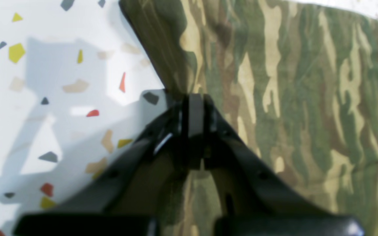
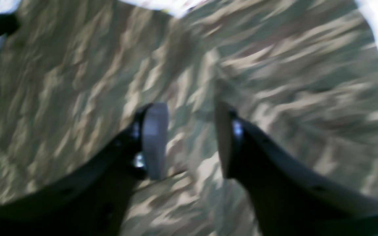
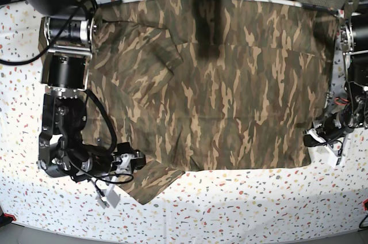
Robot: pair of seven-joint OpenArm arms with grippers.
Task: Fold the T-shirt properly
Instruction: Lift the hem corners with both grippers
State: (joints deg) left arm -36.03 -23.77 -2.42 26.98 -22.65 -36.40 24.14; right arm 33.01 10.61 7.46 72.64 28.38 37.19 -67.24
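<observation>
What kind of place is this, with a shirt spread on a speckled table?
Probably a robot lab or test bench: two arms flank a speckled table, loose cables trail beside one, and a camouflage T-shirt lies spread for folding practice.

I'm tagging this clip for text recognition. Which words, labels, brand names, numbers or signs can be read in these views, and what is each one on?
No readable text in any view.
T-shirt: camouflage pattern only; no print, label or tag shows.
Table: white surface with coloured speckles, no writing.
Robot arms in the base view: no legible markings; any there are too small to read.
Right wrist view: too blurred to read anything.
</observation>
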